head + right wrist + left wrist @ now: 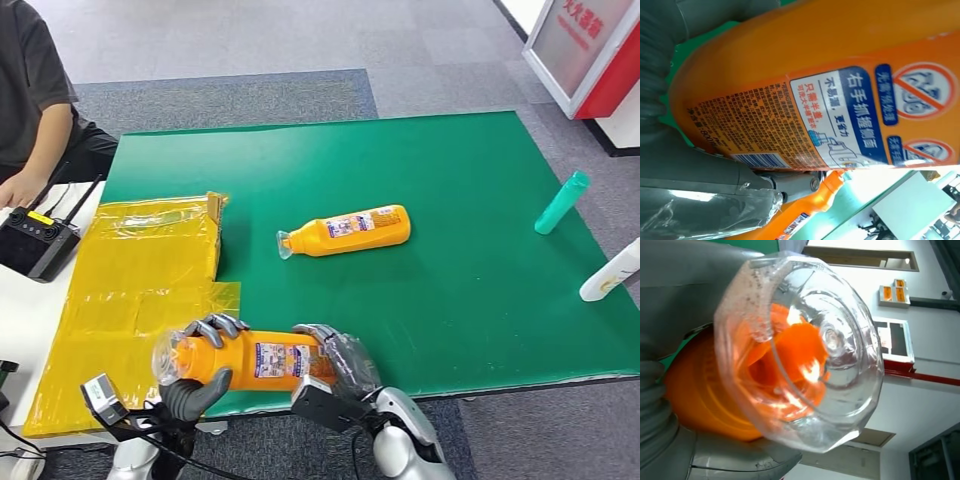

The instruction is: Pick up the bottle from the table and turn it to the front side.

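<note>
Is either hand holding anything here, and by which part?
Both hold one orange bottle lying sideways: the left hand grips its clear cap end, the right hand its base end.

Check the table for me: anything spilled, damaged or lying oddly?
No spill or damage shows. The teal bottle and white bottle stand upright near the green mat's right edge, but a second orange bottle lies on its side mid-mat.

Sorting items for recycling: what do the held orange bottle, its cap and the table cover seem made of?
Orange bottle: likely opaque glossy plastic, showing soft highlights and a printed label. Cap: clear hard plastic; the orange nozzle shows through. Green table cover: matte, probably felt or rubber mat; hard to tell.
</note>
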Available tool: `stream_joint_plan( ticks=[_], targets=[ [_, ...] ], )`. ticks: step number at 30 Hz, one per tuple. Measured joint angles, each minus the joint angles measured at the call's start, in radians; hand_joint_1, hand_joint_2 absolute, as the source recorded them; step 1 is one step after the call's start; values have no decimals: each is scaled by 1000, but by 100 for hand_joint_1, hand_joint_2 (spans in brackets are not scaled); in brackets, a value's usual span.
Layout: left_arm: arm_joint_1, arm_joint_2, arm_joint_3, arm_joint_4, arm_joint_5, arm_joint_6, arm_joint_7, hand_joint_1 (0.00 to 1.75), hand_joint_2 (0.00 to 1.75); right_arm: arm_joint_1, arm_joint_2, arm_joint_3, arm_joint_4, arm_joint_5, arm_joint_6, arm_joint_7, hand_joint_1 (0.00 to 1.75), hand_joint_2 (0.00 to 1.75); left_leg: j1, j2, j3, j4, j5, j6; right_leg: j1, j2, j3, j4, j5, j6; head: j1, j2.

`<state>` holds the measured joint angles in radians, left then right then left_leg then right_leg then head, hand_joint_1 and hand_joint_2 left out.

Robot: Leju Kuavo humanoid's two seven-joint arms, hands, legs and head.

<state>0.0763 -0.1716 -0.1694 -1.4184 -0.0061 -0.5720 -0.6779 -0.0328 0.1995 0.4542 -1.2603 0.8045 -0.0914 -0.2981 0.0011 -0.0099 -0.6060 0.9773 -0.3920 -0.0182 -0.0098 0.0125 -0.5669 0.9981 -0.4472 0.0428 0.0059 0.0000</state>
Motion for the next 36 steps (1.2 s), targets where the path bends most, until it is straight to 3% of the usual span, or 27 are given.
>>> stream_joint_plan(
  ticks=[9, 15, 18, 23, 28, 36],
  targets=[
    [1, -9, 8, -21, -4, 49, 0, 175, 175, 17, 0, -19, -50, -21, 6, -7, 0, 175, 0, 0, 0, 0, 0, 0, 0, 0, 0, 0, 0, 0, 0, 0],
    [17, -50, 81, -111, -39, 130, 0, 175, 175, 26, 2, -24, -99, -20, 8, -12, 0, 175, 0, 0, 0, 0, 0, 0, 0, 0, 0, 0, 0, 0, 0, 0],
    [22, -66, 120, -168, -117, 198, 0, 175, 175, 36, 4, -27, -120, -11, 9, -10, 0, 175, 0, 0, 0, 0, 0, 0, 0, 0, 0, 0, 0, 0, 0, 0],
    [30, -72, 154, -275, -356, 395, 3, 175, 175, 52, 8, -40, -150, -3, 15, -8, 0, 175, 0, 0, 0, 0, 0, 0, 0, 0, 0, 0, 0, 0, 0, 0],
    [33, -73, 159, -353, -613, 580, 58, 175, 175, 62, 9, -49, -170, 2, 16, 0, 0, 175, 0, 0, 0, 0, 0, 0, 0, 0, 0, 0, 0, 0, 0, 0],
    [36, -73, 158, -393, -661, 608, 76, 175, 175, 73, 10, -60, -187, 2, 17, 3, 0, 175, 0, 0, 0, 0, 0, 0, 0, 0, 0, 0, 0, 0, 0, 0]
  ],
)
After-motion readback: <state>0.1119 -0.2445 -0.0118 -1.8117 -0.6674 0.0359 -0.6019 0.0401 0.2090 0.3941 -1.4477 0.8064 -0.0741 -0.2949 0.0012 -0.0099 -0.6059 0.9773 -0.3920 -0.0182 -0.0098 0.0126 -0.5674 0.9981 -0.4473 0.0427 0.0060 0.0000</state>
